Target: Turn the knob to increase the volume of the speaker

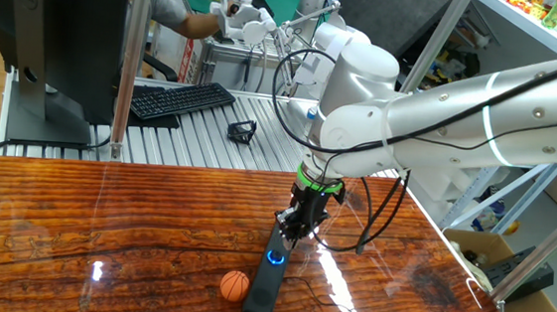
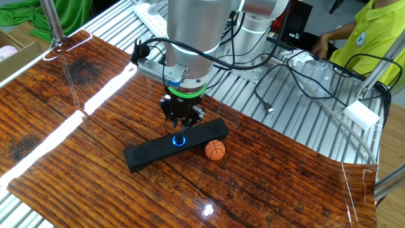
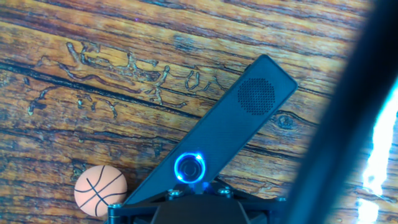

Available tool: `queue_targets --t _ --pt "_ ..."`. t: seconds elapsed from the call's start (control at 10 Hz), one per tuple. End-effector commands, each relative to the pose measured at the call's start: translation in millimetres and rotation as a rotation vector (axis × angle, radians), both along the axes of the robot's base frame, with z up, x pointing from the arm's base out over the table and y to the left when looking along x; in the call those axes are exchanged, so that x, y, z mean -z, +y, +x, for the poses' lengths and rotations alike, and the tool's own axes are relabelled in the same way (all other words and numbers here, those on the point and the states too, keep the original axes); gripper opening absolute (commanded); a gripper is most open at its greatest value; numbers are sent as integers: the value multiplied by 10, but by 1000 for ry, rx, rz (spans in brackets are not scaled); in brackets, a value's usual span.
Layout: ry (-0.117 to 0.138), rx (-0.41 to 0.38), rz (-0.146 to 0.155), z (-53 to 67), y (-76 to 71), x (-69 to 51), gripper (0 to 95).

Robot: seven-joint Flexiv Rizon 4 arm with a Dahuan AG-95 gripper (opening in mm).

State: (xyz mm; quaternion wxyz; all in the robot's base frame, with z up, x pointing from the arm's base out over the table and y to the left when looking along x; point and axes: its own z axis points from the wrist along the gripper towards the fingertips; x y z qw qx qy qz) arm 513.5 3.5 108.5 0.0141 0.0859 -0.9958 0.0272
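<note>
Hovering just above the knob (image 2: 179, 140), end effector (image 2: 180, 124) grip width impossible to tell. Knob glowing blue mid-speaker (image 2: 152, 151), orange ball (image 2: 215, 149) at three o'clock. Turning apparently not yet begun.

The big silver robot arm (image 1: 481, 117) bends down from the side with its wrist, ringed by a green band, pointing straight down, and its small black pincer (image 2: 180, 128) hangs low with fingers close together, too blurry to judge.

Blue-lit knob (image 3: 191, 168) on slanted speaker (image 3: 230, 134), orange ball (image 3: 100, 190) just beside.
</note>
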Motion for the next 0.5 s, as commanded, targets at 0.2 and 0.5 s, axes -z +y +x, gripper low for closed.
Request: queue_targets --t 0.2,0.5 --pt "-2 0 0 -18 -20 -27 0" --pt "-7 18 2 -27 -33 -44 0"
